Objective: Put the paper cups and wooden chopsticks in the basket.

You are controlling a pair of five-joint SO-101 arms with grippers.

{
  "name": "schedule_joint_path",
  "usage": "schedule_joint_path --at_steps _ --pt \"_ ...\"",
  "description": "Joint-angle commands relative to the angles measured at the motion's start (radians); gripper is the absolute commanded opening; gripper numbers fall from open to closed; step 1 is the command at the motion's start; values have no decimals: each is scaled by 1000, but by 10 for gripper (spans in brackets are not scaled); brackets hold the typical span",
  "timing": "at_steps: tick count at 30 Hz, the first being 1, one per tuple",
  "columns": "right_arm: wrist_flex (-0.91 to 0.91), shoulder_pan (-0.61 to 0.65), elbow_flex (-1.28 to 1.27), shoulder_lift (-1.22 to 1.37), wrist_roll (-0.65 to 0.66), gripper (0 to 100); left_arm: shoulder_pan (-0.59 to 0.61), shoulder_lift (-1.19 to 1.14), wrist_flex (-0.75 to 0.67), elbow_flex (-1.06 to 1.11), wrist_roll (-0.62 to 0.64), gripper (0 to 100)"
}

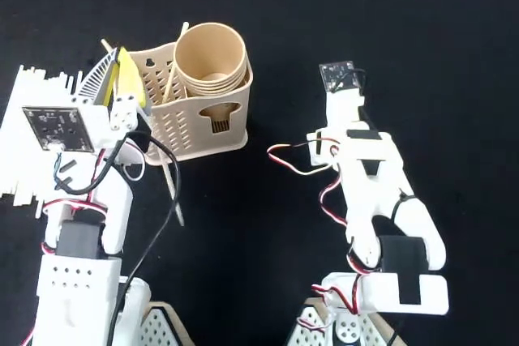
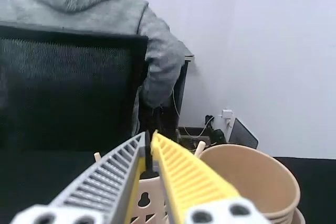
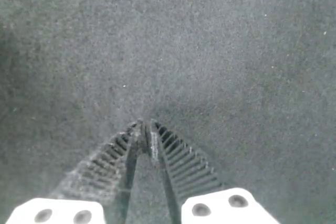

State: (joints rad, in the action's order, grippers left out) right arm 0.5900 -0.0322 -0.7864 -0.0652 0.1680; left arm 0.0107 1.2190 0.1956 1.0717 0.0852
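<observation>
A beige slotted basket (image 1: 199,123) stands on the black cloth with a stack of paper cups (image 1: 211,58) in it and wooden chopsticks (image 1: 173,79) leaning beside the cups. One chopstick (image 1: 171,188) lies on the cloth in front of the basket. My left gripper (image 1: 117,52) is shut and hangs over the basket's left end. In the left wrist view the left gripper (image 2: 148,139) has nothing between its fingers, with the cups (image 2: 252,182) and basket (image 2: 140,203) just below. My right gripper (image 3: 143,127) is shut, empty, and points down at bare cloth.
Several pale sticks (image 1: 20,143) lie fanned out at the table's left edge under the left arm. The right arm (image 1: 361,151) stands to the right of the basket. A person in a grey hoodie (image 2: 79,3) sits behind a black chair, away from the table.
</observation>
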Motion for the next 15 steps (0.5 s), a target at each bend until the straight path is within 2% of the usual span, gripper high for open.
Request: schedule_joint_path --at_steps 1,7,15 --pt "-15 8 4 -19 0 13 4 -3 6 -58 6 29" --pt "-15 8 4 -19 0 13 4 5 26 -58 0 33" --pt "-15 8 4 -19 0 13 4 0 397 -242 6 96"
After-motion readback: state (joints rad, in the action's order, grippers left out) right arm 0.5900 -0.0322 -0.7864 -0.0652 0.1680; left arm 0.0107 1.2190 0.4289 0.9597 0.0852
